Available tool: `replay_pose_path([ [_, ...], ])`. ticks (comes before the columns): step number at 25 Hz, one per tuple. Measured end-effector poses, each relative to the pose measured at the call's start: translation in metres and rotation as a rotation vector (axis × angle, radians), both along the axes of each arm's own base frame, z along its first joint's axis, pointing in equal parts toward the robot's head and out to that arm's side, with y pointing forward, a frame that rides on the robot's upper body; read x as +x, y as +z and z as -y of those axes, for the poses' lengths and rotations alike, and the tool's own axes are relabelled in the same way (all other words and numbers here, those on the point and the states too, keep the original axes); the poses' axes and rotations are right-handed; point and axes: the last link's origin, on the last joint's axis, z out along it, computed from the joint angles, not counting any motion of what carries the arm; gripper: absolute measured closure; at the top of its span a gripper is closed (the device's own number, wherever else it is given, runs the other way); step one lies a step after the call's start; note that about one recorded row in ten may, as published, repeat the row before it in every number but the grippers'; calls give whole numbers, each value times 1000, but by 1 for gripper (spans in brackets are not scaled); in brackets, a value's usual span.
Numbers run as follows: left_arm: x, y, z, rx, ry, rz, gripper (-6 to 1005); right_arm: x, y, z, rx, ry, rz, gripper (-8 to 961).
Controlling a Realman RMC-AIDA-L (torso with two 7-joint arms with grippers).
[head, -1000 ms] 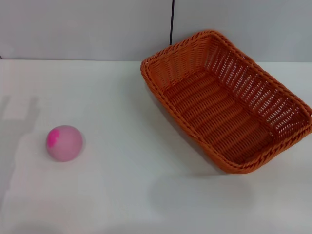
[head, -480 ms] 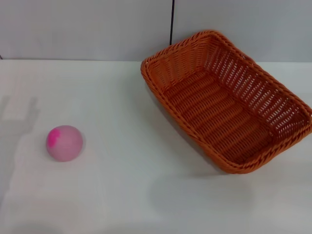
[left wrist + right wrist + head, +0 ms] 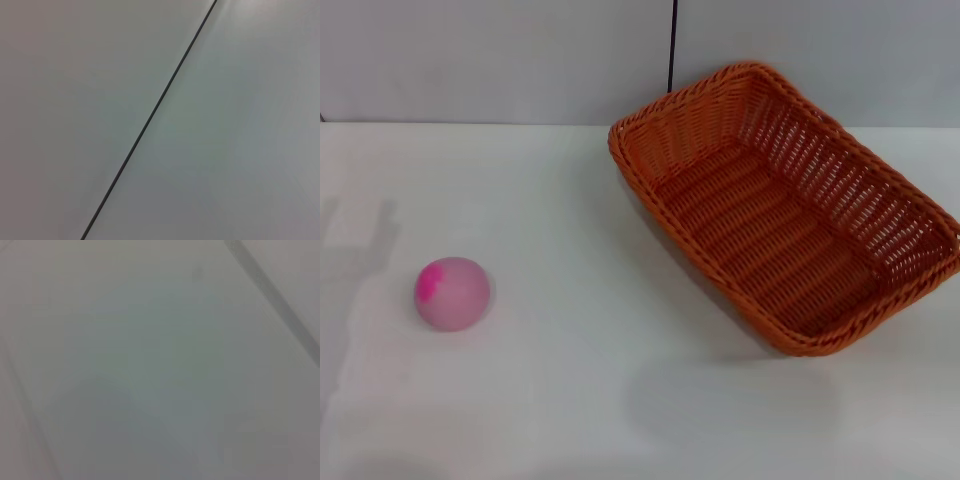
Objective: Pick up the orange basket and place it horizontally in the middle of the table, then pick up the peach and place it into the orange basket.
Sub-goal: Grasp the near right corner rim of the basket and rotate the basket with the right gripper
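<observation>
The orange basket [image 3: 785, 210] lies on the white table [image 3: 570, 400] at the right, turned at a slant, its long side running from back middle to front right. It holds nothing. The peach [image 3: 452, 293], pale pink with a magenta blotch, rests on the table at the left, well apart from the basket. Neither gripper shows in the head view. Both wrist views show only a plain grey surface with a dark seam [image 3: 150, 120].
A grey wall [image 3: 500, 60] with a vertical dark seam [image 3: 673, 45] stands behind the table's far edge. Faint shadows fall on the tabletop at the far left [image 3: 360, 260] and at the front middle [image 3: 730, 400].
</observation>
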Motion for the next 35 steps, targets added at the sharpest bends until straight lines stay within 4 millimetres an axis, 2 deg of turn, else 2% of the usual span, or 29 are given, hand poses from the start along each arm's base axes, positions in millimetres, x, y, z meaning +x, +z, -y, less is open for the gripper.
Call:
replay_pose_path([
  [1, 0, 0, 0, 0, 0, 0, 167, -11, 12, -5, -101, 47, 45, 337],
  [2, 0, 0, 0, 0, 0, 0, 167, -11, 12, -5, -101, 47, 45, 337],
  [4, 0, 0, 0, -1, 1, 1, 168, -32, 30, -12, -238, 96, 122, 337],
  [5, 0, 0, 0, 0, 2, 2, 169, -32, 30, -12, -238, 96, 122, 337],
  [6, 0, 0, 0, 0, 1, 2, 168, -47, 43, -17, -329, 94, 194, 337],
  [9, 0, 0, -1, -1, 0, 1, 167, -58, 53, -23, -403, 63, 260, 338],
  [11, 1, 0, -1, -1, -1, 2, 168, -78, 69, -34, -499, 19, 372, 338],
  [12, 1, 0, -1, 0, -2, 4, 169, -78, 69, -34, -499, 19, 372, 338],
  [15, 1, 0, -1, 0, -2, 4, 169, -97, 77, -47, -597, -2, 472, 338],
  [16, 1, 0, -1, 1, -1, 5, 169, -107, 78, -60, -678, -28, 528, 338],
  [17, 1, 0, -1, 1, -1, 5, 169, -107, 78, -60, -678, -28, 528, 338],
  [19, 1, 0, -1, 1, -1, 5, 169, -117, 76, -79, -781, -89, 610, 338],
  [20, 1, 0, -1, 1, -1, 5, 168, -117, 76, -79, -781, -89, 610, 338],
  [21, 1, 0, 0, 1, 0, 5, 168, -123, 70, -90, -836, -117, 667, 338],
  [26, 1, 0, 0, 1, -1, 5, 168, -131, 54, -107, -916, -159, 752, 338],
  [28, 1, 0, -1, 1, -1, 5, 168, -131, 50, -110, -930, -166, 764, 338],
  [31, 1, 0, -1, 1, -1, 5, 168, -128, 31, -118, -987, -185, 796, 338],
  [35, 1, -1, 0, 1, 1, 6, 167, -124, 18, -122, -1019, -195, 804, 339],
])
